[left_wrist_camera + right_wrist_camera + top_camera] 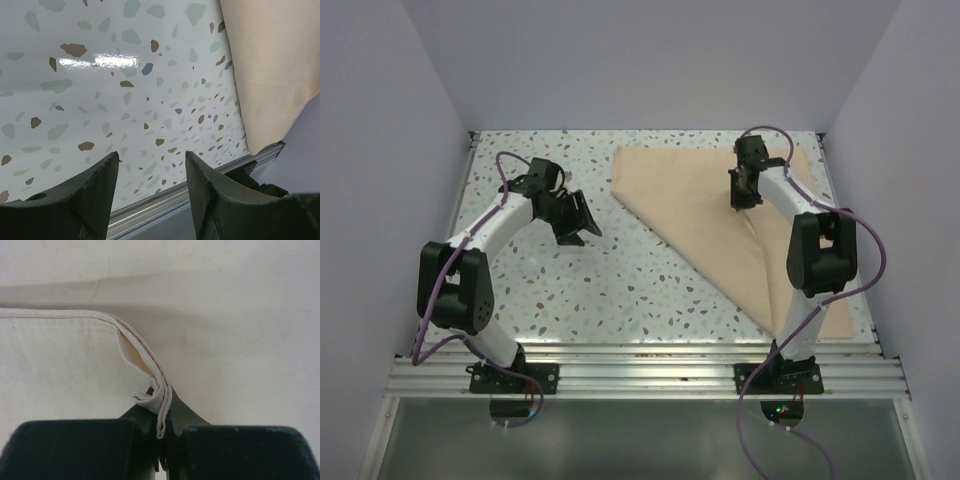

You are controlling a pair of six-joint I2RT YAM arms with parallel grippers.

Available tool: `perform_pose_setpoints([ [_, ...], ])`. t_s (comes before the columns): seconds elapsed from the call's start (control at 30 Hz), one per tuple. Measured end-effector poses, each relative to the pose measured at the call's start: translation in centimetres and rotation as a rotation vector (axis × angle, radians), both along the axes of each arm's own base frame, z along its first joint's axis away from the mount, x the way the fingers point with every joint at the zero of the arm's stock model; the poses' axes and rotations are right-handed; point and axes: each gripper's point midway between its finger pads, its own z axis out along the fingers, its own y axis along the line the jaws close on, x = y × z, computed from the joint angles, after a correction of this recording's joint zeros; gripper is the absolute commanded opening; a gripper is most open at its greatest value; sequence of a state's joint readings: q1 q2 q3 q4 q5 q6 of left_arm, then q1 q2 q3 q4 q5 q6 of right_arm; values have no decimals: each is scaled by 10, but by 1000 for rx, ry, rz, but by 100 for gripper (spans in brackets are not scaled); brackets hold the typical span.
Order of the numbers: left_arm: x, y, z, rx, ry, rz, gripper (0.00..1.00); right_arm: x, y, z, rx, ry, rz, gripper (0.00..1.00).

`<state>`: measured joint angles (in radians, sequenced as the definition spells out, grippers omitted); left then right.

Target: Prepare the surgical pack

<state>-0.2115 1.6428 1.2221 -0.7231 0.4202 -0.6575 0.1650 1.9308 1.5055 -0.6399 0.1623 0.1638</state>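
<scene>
The tan cloth sheet (720, 215) lies folded into a triangle on the right half of the speckled table. My right gripper (748, 190) sits over the cloth's far part, shut on a hemmed corner of it (161, 405), with the hem pinched between the fingers. My left gripper (578, 222) hangs open and empty over bare table left of the cloth; the cloth's edge (275, 65) shows at the upper right of the left wrist view. The tray, scissors, forceps, gauze and packet are out of view.
White walls enclose the table on the left, back and right. An aluminium rail (640, 368) runs along the near edge, carrying both arm bases. The speckled tabletop (580, 290) spreads left of the cloth.
</scene>
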Motion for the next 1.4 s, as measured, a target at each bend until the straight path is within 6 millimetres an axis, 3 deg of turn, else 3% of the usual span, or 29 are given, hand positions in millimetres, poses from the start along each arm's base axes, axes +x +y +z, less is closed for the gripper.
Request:
perform_pose_setpoints([
  [0.17,0,0,-1,-1,2,2,60,14,-17,8,25,-27,-39,0],
  [0.27,0,0,-3,0,9,3,60,20,-22,3,32,-21,-52,0],
  [0.5,0,0,-9,4,27,2,60,19,-22,-18,42,25,-51,0],
  [0.83,-1,0,-9,4,30,2,60,41,-25,-17,44,2,-60,0],
  [1.07,-1,0,-10,5,32,1,61,39,-29,-36,37,44,-69,0],
  [1.4,1,0,-9,5,27,-2,61,37,-39,-39,18,55,-91,0],
])
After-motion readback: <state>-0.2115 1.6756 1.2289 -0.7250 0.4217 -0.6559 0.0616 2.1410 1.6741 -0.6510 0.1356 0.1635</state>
